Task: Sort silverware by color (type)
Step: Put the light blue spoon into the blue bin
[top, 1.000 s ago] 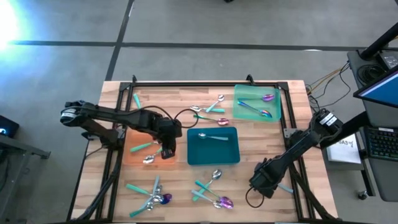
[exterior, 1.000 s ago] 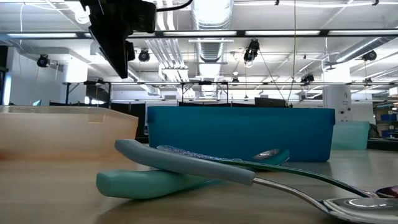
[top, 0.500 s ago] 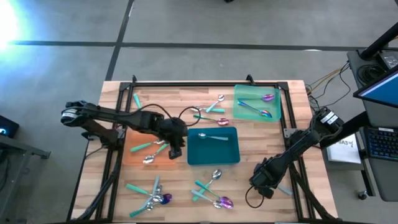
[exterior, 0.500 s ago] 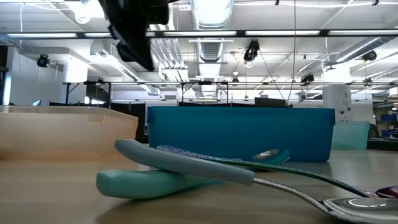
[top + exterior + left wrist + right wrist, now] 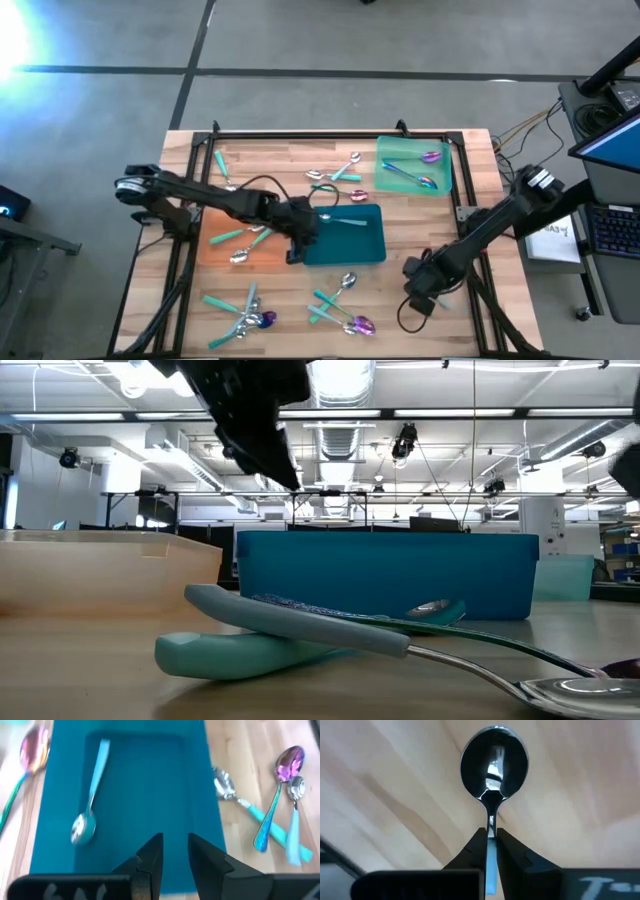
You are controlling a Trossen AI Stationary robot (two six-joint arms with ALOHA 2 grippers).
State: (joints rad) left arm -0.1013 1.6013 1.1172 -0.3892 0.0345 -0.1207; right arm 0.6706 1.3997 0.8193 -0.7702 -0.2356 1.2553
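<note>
The right pincer is closed on a spoon, pinching its thin neck just below the bowl, with the pale blue handle running back between the fingers. Gripping there probably keeps the light spoon from swinging once it lifts off the worktop. In the high view this pincer sits well to the right of the teal tray, near the worktop's front edge.

The left pincer hangs over the teal tray's left rim, fingers a little apart with nothing between them. It looks placed to work in that tray or to pass on beyond it.

The teal tray holds one spoon with a light teal handle. To its left the orange tray holds a few teal-handled pieces. Behind and right of the teal tray, the green tray holds iridescent pieces.

The rest of the silverware lies loose around the teal tray: a cluster just behind it, two heaps in front of it and one piece at the far left
</note>
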